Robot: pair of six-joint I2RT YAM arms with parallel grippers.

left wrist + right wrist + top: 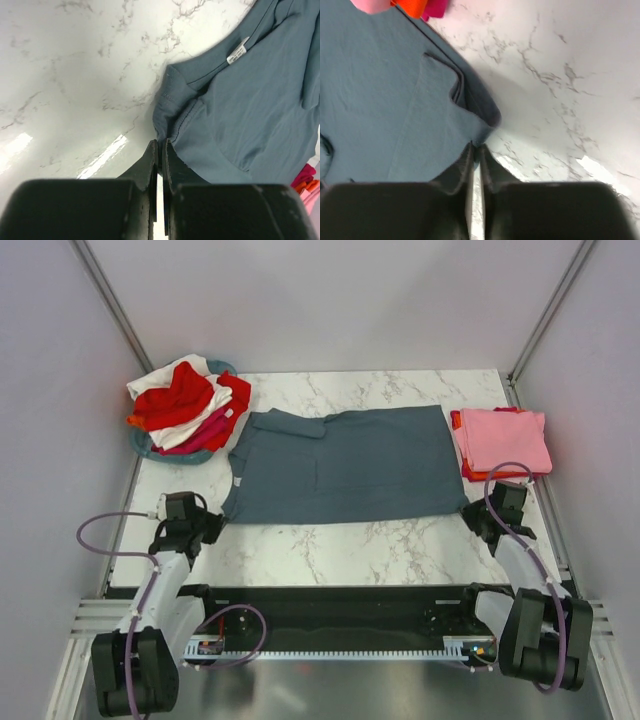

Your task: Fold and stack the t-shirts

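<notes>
A slate blue-grey t-shirt (345, 462) lies spread across the middle of the marble table, its far sleeve folded in. My left gripper (212, 523) is shut on its near left corner, by the neck end with the white label (237, 51); the pinched cloth (172, 125) shows in the left wrist view above the gripper (161, 143). My right gripper (473, 512) is shut on the near right corner; the right wrist view shows the gripper (476, 146) pinching the cloth (420, 110). A folded pink t-shirt (503, 438) tops a stack at the right, orange-red beneath it.
A round teal basket (147, 445) at the back left holds a heap of red (177, 397), white and magenta shirts. Bare marble (340, 550) lies between the shirt and the table's near edge. Grey walls close in on both sides.
</notes>
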